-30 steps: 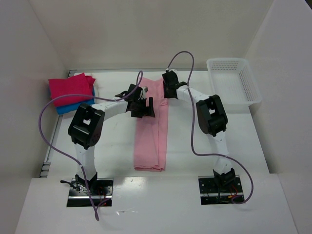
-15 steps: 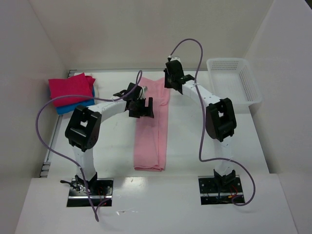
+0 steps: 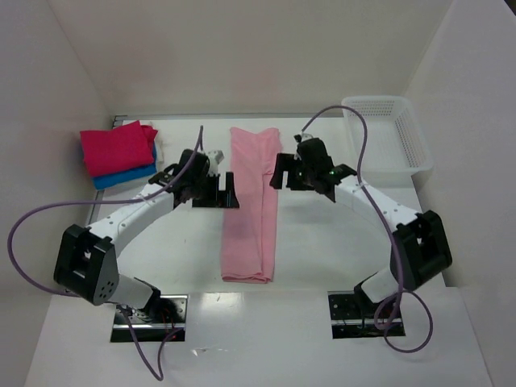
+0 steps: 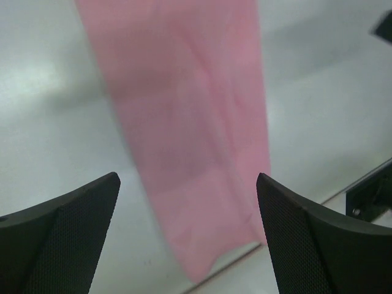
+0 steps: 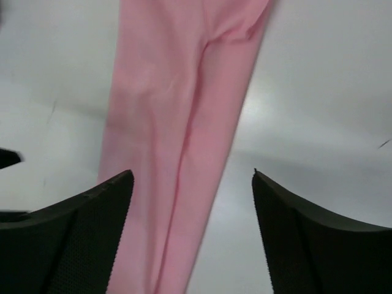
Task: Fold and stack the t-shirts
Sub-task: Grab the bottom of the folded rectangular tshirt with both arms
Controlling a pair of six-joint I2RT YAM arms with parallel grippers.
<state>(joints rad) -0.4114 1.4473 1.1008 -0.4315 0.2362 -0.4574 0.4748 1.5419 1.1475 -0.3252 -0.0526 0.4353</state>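
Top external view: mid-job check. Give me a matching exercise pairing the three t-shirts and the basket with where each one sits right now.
Things:
1. light pink t-shirt
2. magenta t-shirt
3. blue t-shirt
4. white basket

Places:
A. far right
B. centre, laid out as a long strip
C. far left, on top
D. far left, underneath

Pairs: 1-B, 2-C, 3-D, 4-A

Right tool [image 3: 277, 172] opened and withdrawn, left tool [image 3: 230, 191] withdrawn, pink t-shirt [image 3: 251, 211] uncovered

White table [image 3: 339, 234], light pink t-shirt [image 3: 252, 201] between left gripper [image 3: 229, 190] and right gripper [image 3: 277, 171], folded t-shirts [image 3: 118, 149] left of the left one, mesh basket [image 3: 385, 137] right of the right one.
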